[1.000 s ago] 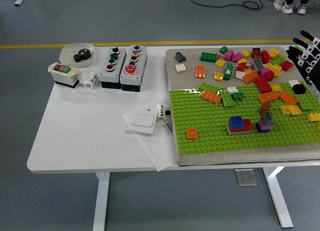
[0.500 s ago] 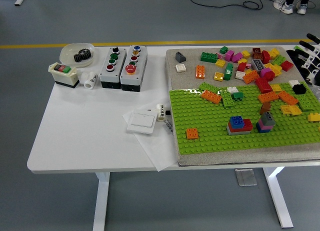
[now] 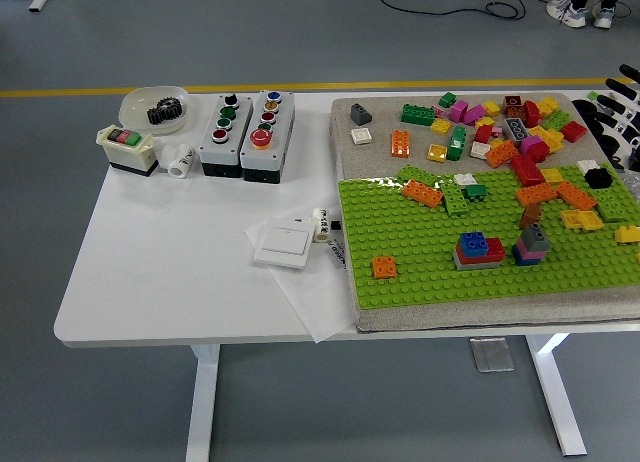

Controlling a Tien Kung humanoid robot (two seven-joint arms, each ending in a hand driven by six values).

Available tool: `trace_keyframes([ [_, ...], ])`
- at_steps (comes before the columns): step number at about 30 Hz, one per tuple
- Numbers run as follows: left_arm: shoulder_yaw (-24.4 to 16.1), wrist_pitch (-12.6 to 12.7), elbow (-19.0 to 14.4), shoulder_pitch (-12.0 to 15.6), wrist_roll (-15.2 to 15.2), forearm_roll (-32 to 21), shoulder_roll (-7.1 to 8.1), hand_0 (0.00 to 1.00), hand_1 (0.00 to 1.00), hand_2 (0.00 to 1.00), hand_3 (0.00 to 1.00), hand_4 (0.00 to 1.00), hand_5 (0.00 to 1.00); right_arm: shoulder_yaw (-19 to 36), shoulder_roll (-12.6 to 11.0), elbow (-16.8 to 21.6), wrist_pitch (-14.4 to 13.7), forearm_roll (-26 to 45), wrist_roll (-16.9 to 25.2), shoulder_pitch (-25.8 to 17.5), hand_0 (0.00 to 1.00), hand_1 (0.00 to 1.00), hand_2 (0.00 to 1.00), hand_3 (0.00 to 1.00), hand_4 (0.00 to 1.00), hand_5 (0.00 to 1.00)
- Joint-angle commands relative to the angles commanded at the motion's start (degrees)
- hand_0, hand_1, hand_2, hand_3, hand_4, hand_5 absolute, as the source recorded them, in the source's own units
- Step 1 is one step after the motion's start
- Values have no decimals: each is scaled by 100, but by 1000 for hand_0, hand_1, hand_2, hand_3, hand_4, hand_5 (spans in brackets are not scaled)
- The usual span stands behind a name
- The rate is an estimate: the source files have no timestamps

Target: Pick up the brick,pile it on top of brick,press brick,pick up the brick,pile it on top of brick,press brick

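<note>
A green baseplate (image 3: 430, 267) lies on a grey mat at the table's right. On it stand a stack with a blue brick on top of red and grey ones (image 3: 478, 249) and a small stack topped by a grey brick (image 3: 532, 244). A lone orange brick (image 3: 384, 267) sits near the plate's front left. Several loose coloured bricks (image 3: 500, 132) lie along the plate's back and on the mat behind it. My right hand (image 3: 622, 107) shows only at the picture's right edge, fingers spread, holding nothing, above the mat's far right corner. My left hand is out of view.
Two button boxes (image 3: 245, 132), a small switch box (image 3: 128, 149), a white bowl with a black gear (image 3: 155, 108), a white roll (image 3: 180, 160) and a white wall switch on paper (image 3: 283, 244) lie on the table's left half.
My right hand has drawn back to the right, so less of it shows at the picture's edge. The bricks and stacks have not moved.
</note>
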Motion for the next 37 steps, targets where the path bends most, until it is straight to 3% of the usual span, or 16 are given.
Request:
trace_keyframes([
  [37, 21, -16, 21, -94, -38, -48, 7, 771, 788, 777, 662, 756, 635, 27, -46, -6, 40, 127, -54, 105, 897, 835, 851, 865, 998, 998],
])
